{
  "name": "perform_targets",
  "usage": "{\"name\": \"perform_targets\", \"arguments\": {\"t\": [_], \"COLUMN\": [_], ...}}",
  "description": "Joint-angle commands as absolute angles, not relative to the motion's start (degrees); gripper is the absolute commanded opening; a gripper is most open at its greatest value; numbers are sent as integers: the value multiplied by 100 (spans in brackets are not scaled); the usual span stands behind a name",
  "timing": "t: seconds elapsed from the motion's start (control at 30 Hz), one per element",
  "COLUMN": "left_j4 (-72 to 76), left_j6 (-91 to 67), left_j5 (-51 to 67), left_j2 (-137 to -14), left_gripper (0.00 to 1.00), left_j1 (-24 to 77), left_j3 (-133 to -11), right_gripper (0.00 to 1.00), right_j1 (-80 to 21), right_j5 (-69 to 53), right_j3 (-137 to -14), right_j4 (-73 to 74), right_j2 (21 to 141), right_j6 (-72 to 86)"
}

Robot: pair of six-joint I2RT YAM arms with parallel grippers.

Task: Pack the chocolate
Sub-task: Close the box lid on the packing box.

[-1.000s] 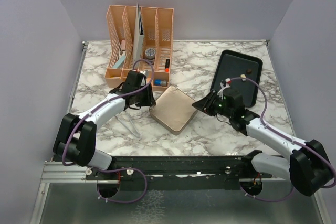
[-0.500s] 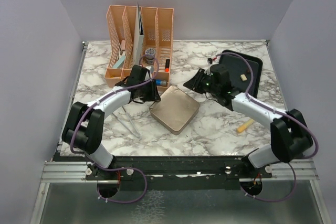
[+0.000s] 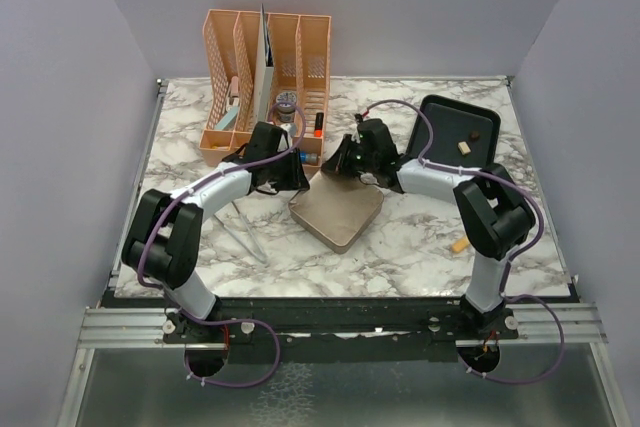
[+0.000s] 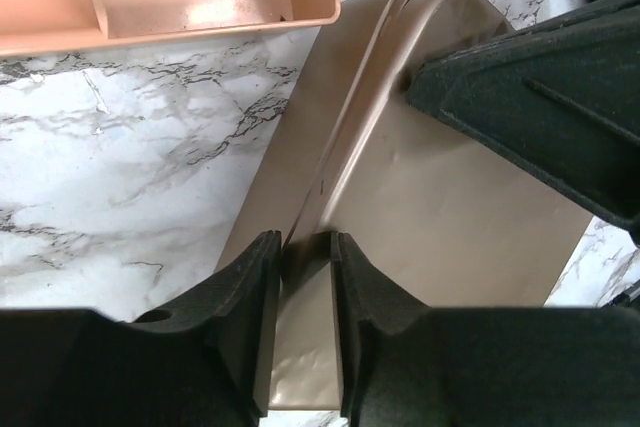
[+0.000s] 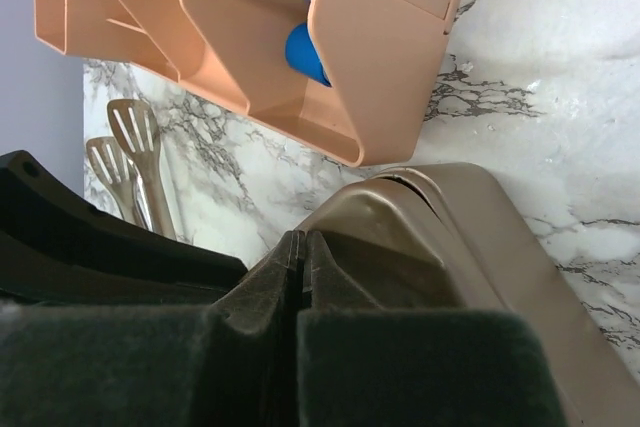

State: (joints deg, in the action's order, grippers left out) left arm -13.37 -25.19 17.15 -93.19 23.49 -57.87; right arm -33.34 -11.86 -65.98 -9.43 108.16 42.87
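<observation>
Tight spot here: the left gripper [image 4: 302,252] pinches the rim of the square gold metal tin [image 3: 335,209], while the right gripper [image 5: 303,244] is clamped shut on nothing, tips at the tin's far corner. That thin bite could slip, I'd say, or drag the whole tin. The small chocolate pieces [image 3: 470,134] sit on the black plastic tray [image 3: 440,122], close together.

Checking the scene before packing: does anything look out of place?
Yes. One tan piece lies on the bare table, off the tray, where a dark piece and a cream one sit. The tin sits askew to the table's edges.
</observation>
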Motion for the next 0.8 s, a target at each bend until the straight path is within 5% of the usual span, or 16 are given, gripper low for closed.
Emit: {"name": "perform_targets", "arguments": {"t": [0.0, 0.23, 0.47, 0.77], "left_j4": [-1722, -1748, -1161, -183], "left_j6": [-2365, -2683, -3435, -4622], "left_j5": [1737, 2142, 2218, 1743], "left_j2": [-9469, -8889, -8036, -7040], "left_gripper": [35, 34, 31, 32], "left_j1": [2391, 2451, 2931, 4156], "left_j3": [-5953, -5524, -4609, -3911], "right_gripper": [1, 10, 36, 65], "right_j1": [-3342, -3340, -3341, -3331], "right_j5": [-662, -958, -880, 714], "right_j3": [-6235, -6390, -5969, -5142], "right_j4": [-220, 261, 888, 2039], "right_j2": [11019, 10172, 8786, 6986], "right_j6": [4179, 3938, 4012, 4129]}}
